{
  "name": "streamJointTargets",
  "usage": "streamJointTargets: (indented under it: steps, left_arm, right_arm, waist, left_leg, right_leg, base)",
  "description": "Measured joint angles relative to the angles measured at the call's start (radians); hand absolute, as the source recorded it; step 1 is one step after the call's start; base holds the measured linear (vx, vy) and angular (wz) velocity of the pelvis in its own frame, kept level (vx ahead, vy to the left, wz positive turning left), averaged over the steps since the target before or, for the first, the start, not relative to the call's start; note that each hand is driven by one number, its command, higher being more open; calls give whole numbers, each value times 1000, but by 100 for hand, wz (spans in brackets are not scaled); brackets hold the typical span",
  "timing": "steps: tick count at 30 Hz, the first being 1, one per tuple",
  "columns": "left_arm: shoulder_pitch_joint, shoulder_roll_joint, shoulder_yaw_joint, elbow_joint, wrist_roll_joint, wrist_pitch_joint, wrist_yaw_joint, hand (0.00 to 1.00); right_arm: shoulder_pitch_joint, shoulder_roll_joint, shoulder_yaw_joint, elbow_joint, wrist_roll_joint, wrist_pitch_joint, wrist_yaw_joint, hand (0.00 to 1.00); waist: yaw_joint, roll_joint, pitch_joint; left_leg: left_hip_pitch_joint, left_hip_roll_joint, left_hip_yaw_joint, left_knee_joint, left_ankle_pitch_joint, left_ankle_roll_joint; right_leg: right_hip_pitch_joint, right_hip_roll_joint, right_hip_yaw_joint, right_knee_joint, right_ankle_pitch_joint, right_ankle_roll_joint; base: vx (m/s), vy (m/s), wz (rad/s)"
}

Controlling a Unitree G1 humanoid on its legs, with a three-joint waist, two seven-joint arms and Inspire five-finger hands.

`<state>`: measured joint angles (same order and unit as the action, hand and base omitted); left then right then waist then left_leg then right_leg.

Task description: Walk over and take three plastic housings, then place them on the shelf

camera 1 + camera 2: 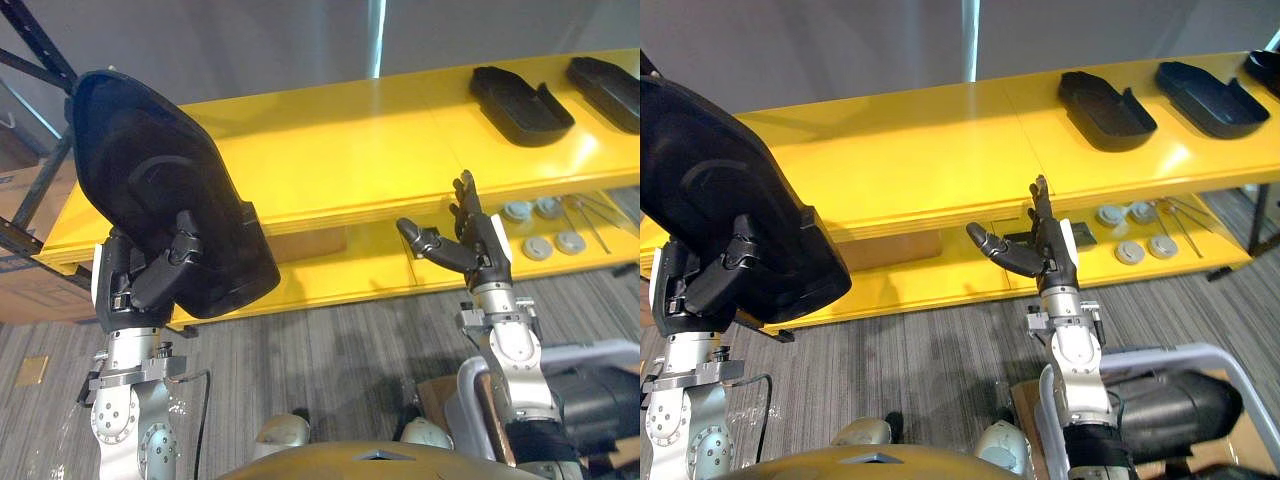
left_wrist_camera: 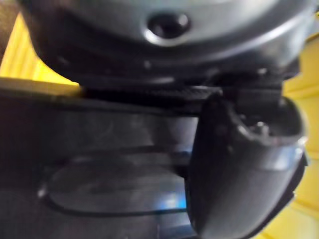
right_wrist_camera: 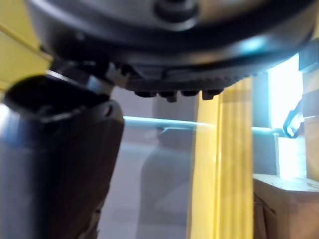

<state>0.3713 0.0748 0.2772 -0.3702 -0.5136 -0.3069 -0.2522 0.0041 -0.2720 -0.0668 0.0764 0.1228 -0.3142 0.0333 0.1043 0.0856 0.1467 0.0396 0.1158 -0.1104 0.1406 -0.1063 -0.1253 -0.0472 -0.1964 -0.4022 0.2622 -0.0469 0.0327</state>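
Note:
My left hand (image 1: 160, 268) is shut on a large black plastic housing (image 1: 150, 170), held upright and tilted in front of the left end of the yellow shelf (image 1: 340, 150). In the left wrist view the thumb (image 2: 239, 164) presses against the housing's dark wall (image 2: 99, 164). Three more black housings (image 1: 520, 102) (image 1: 608, 88) lie on the shelf's top board at the right. My right hand (image 1: 470, 245) stands open and empty before the shelf's front edge, fingers pointing up, thumb stretched left.
On the lower yellow shelf board (image 1: 370, 260) lie several grey round discs (image 1: 545, 228) and thin metal rods (image 1: 590, 215) at the right. A dark metal rack upright (image 1: 40, 70) stands at the far left. Grey carpet (image 1: 330, 350) lies below.

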Motion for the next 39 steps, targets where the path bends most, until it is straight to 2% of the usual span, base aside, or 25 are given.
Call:
streamJointTargets:
  steps: [1, 3, 4, 5, 6, 8, 9, 10, 11, 13, 14, 15, 17, 18, 19, 21, 24, 28, 32, 34, 39]
  left_arm:
    - [1, -2, -15, -11, 0, 0, -9, 0]
    - [1, -5, -37, -15, 0, -1, -15, 0]
    - [3, -11, -43, -15, 0, 0, -13, 0]
    - [4, -19, -43, -15, -1, 0, -14, 0]
    - [5, -35, -44, -15, -12, 0, -13, 0]
    - [14, -50, -46, -15, -34, 0, -14, 0]
    - [12, -54, -52, -14, -31, 0, -13, 0]
    - [8, -53, -70, -14, -26, 0, -13, 0]
    - [5, -53, -80, -14, -24, 0, -15, 0]
    - [-18, -53, -121, -7, 6, 2, -21, 0]
    - [-23, -53, -137, -7, 18, 6, -29, 0]
    - [-25, -48, -145, -5, 16, 11, -34, 0]
    - [-54, 1, -152, 2, 16, 51, -32, 0]
    - [-76, 30, -153, 6, 16, 75, -23, 0]
    - [-91, 54, -152, 9, 15, 103, -10, 0]
    - [-102, 69, -148, 9, 14, 139, 4, 0]
    - [-138, 74, -150, 10, 15, 189, 51, 0]
    - [-251, 86, -154, 59, 8, 247, 146, 0]
    - [-379, 116, -142, 163, -71, 257, 248, 0]
    - [-481, 159, -108, 258, -166, 284, 288, 0]
    - [-664, 300, -89, 475, -193, 338, 376, 0]
  right_arm:
    - [-6, 2, -3, 0, 12, 0, -2, 100]
    - [-17, 7, 0, 0, 24, 0, -4, 100]
    - [-20, 23, 6, 0, 41, -3, 2, 100]
    - [-21, 32, 11, 0, 49, -7, 3, 100]
    - [-19, 49, 21, 1, 51, -7, 3, 100]
    - [-5, 61, 36, 2, 47, -7, 8, 100]
    - [3, 74, 33, 1, 47, -9, 4, 100]
    - [4, 81, 29, 1, 47, -10, -2, 100]
    - [5, 87, 25, 1, 47, -10, -6, 100]
    - [25, 91, 16, 1, 45, -17, -41, 100]
    - [30, 84, 19, 1, 43, -26, -51, 100]
    - [30, 83, 21, 2, 43, -28, -56, 100]
    - [43, 101, 43, -10, 44, -35, -66, 100]
    - [49, 116, 46, -17, 45, -41, -61, 100]
    - [64, 135, 48, -31, 48, -41, -53, 100]
    - [105, 155, 51, -76, 48, -41, -33, 100]
    - [151, 157, 58, -129, 43, -41, -7, 100]
    - [191, 152, 58, -133, 48, -25, 9, 100]
    - [236, 149, 67, -133, 87, -2, 53, 100]
    - [250, 148, 95, -133, 121, 26, 98, 100]
    - [258, 121, 175, -132, 130, 62, 148, 100]
  waist:
    - [-1, -1, 0]
    - [3, -15, 3]
    - [10, -26, 6]
    - [11, -23, 9]
    - [14, -9, 18]
    - [5, -3, 20]
    - [-6, -2, 18]
    - [-27, 8, 15]
    - [-33, 11, 16]
    - [-42, 10, 15]
    - [-45, 27, 9]
    - [-48, 37, 4]
    - [-62, -13, -3]
    - [-64, -39, 0]
    - [-71, -55, 1]
    - [-86, -64, -4]
    - [-111, -64, -6]
    - [-146, -59, -11]
    - [-167, -58, -14]
    - [-177, -56, -16]
    - [-194, -57, -18]
  left_leg:
    - [10, 14, 40, 10, 6, 8]
    - [-16, 13, 78, 107, 0, 18]
    - [-63, 12, 93, 226, -15, 37]
    - [-88, 15, 102, 289, -22, 37]
    - [-116, 27, 112, 388, -26, 37]
    - [-126, 55, 149, 435, -27, 39]
    - [-120, 78, 201, 395, -57, 62]
    - [-122, 99, 234, 335, -64, 61]
    - [-123, 105, 244, 306, -63, 60]
    - [-112, 94, 238, 176, -27, 38]
    - [-87, 88, 231, 96, 69, 32]
    - [-68, 85, 239, 82, 63, -16]
    - [-42, 22, 302, 48, 53, 12]
    - [-25, -4, 338, 25, 56, 24]
    - [-9, -20, 361, 10, 54, 31]
    - [7, -30, 387, 2, 46, 38]
    - [23, -31, 416, -20, 45, 36]
    - [49, -16, 454, -49, 51, 26]
    - [73, -15, 480, -79, 60, 22]
    - [75, -11, 493, -96, 70, 20]
    - [77, -4, 514, -118, 89, 16]
  right_leg:
    - [34, 9, -22, -2, -7, -8]
    - [73, 10, -34, -16, -27, 1]
    - [107, 13, -33, -48, -42, 17]
    - [125, 17, -32, -66, -44, 21]
    - [159, 32, -31, -96, -42, 23]
    - [196, 38, -33, -134, -38, 25]
    - [203, 39, -42, -150, -38, 21]
    - [206, 37, -43, -161, -37, 23]
    - [207, 29, -43, -163, -35, 27]
    - [204, -11, -23, -155, -30, 56]
    - [190, -24, 10, -143, -29, 89]
    - [185, -32, 34, -139, -27, 103]
    - [172, -90, 93, -171, 2, 140]
    - [167, -115, 120, -188, 21, 146]
    - [167, -128, 138, -206, 44, 149]
    - [160, -137, 140, -214, 62, 163]
    - [147, -131, 152, -215, 69, 167]
    - [131, -110, 185, -216, 78, 161]
    - [123, -103, 204, -217, 83, 157]
    - [114, -93, 214, -231, 99, 145]
    - [93, -80, 229, -235, 105, 143]
  base:
    - [218, -188, 57]
    - [153, -159, 34]
    - [63, -102, 4]
    - [80, -95, -2]
    - [44, -27, -11]
    - [31, -7, -3]
    - [22, 52, 22]
    - [29, 81, 24]
    - [32, 143, 10]
    - [46, 212, -25]
    - [56, 261, -56]
    - [105, 406, -73]
    - [109, 351, -61]
    - [112, 276, -58]
    - [93, 215, -50]
    - [61, 111, -39]
    - [52, 37, -33]
    - [14, -20, -26]
    - [-18, -3, -21]
    - [-43, -3, -17]
    - [-47, -23, -11]
